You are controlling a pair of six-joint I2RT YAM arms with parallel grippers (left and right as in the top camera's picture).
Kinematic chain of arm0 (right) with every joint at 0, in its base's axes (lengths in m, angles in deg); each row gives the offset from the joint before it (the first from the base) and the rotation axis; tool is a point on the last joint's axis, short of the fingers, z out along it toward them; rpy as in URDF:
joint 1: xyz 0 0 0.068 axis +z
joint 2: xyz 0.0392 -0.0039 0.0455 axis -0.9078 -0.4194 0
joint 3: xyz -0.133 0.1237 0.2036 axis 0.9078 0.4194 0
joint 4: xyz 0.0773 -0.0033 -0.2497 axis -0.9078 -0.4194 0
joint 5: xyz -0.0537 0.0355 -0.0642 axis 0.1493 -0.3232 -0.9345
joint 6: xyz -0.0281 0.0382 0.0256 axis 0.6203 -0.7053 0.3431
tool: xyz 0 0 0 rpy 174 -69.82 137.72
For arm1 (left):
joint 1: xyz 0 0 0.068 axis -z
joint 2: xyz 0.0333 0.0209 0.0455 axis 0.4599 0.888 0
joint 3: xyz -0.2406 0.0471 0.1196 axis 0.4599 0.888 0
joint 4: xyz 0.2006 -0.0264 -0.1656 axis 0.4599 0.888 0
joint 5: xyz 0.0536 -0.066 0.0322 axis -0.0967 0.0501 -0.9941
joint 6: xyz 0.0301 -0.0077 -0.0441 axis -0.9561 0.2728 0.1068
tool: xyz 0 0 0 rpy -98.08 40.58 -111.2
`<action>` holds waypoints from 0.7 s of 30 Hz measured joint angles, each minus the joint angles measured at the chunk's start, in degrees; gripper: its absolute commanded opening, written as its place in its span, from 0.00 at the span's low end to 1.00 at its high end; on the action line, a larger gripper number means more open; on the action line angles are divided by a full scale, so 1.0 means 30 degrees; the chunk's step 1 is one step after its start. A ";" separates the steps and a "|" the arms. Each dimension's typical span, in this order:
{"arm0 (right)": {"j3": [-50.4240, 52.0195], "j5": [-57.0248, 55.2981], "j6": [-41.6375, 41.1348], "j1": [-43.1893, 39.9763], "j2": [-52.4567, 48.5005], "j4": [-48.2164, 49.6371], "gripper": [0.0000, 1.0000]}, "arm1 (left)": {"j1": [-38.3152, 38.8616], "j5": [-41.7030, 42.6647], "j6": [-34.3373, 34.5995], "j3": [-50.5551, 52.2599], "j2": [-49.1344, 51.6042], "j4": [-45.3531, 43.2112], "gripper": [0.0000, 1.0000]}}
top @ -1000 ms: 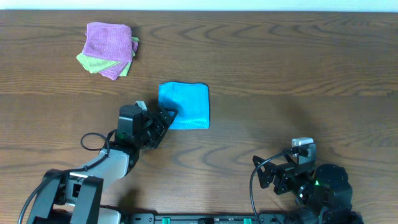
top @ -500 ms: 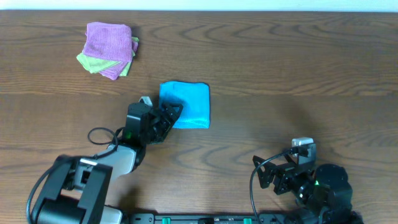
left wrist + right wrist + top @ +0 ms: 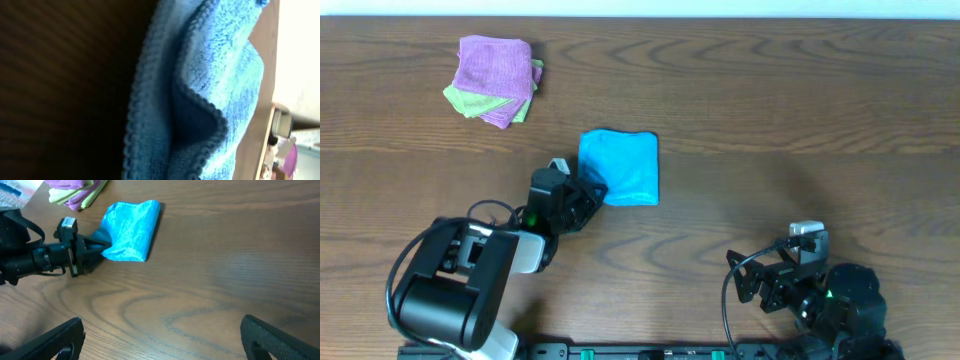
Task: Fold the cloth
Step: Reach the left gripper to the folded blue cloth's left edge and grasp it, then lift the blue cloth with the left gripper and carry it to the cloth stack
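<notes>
**A:** What is taking up most of the view?

**B:** A dark wooden tabletop [image 3: 800, 90] is filling it from edge to edge, with its grain running sideways.

**A:** And the arms?

**B:** The left arm [image 3: 460, 285] is reaching up from the near left edge toward the middle. The right arm [image 3: 835, 300] is sitting folded at the near right, well apart from everything else.

**A:** Where is the cloth lying?

**B:** The blue cloth [image 3: 620, 167] is lying flat around the middle of the tabletop, a little left of centre. It is already doubled over into a rough rectangle. The left wrist camera is looking at it very closely, and layered, stitched edges are showing, one fold curling over another.

**A:** Is anything else sitting out there?

**B:** A small pile of cloths [image 3: 495, 78] is resting at the far left corner, a purple one lying on top of a green one. It is sitting well apart from the blue cloth.

**A:** What is the left claw doing?

**B:** The left claw [image 3: 592, 190] is meeting the blue cloth at its near left corner. From the right wrist camera, its fingers are looking pressed together on that corner, pinching it.

**A:** And the right claw?

**B:** The right claw [image 3: 162, 337] is hanging over bare wood with its fingers spread wide, holding nothing.
</notes>
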 measured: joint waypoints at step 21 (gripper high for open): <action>0.0044 -0.0007 0.0000 0.0000 0.0000 -0.0015 0.99 | -0.2484 0.1698 -0.2856 -1.8331 -0.0313 1.6815 0.05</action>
